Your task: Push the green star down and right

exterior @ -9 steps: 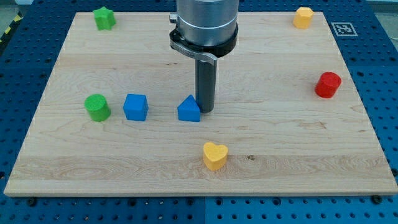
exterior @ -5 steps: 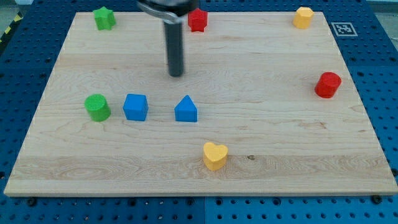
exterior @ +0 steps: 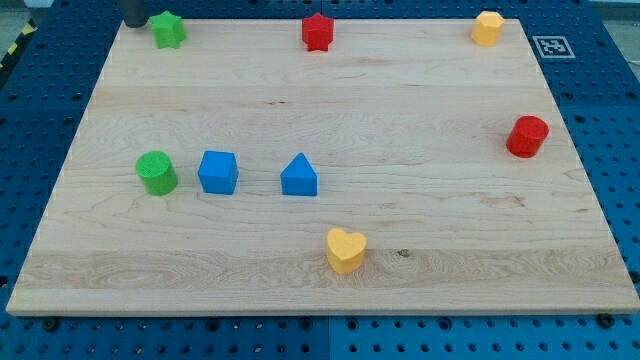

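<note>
Tip shows only as a dark stub at the view's top left, at the far left corner of the surface. It sits just left of the green star, very close; can't tell if they touch. Rest of the rod is cut off by the view's top edge. No claw on this arm, just the rod, so nothing to report as clenched or released.

Green star: top left corner of the surface, upright, right by the top edge. Well apart from every other block.

Other blocks:
- red star at top edge, near the middle, well right of the green star.
- yellow block at top right corner; shape looks roughly hexagonal, not sure.
- red cylinder near the right edge, about mid-height. Could be faceted, hard to tell.
- green cylinder at left, below mid-height.
- blue cube just right of the green cylinder, small gap between them.
- blue triangle right of the blue cube, wider gap, point facing the view's top.
- yellow heart lower centre, below and slightly right of the blue triangle, apart from it.

Green cylinder, blue cube and blue triangle sit in a rough row. A black-and-white marker sits off the surface at the view's top right, on the blue perforated base.
</note>
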Tool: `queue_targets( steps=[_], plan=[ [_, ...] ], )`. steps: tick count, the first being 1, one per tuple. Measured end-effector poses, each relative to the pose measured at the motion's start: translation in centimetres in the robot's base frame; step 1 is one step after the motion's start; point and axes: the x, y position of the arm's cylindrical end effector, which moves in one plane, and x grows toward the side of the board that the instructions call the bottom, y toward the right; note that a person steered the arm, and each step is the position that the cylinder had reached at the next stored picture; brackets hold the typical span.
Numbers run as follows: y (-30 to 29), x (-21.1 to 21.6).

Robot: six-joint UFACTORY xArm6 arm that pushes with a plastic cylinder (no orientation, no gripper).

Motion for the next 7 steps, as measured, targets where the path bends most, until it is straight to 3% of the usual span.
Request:
queue_targets(
  steps=[2, 6, 7],
  plan=[
    [5.2, 1.5],
    [7.1, 10.5],
    [10.6, 11.0]
  ],
)
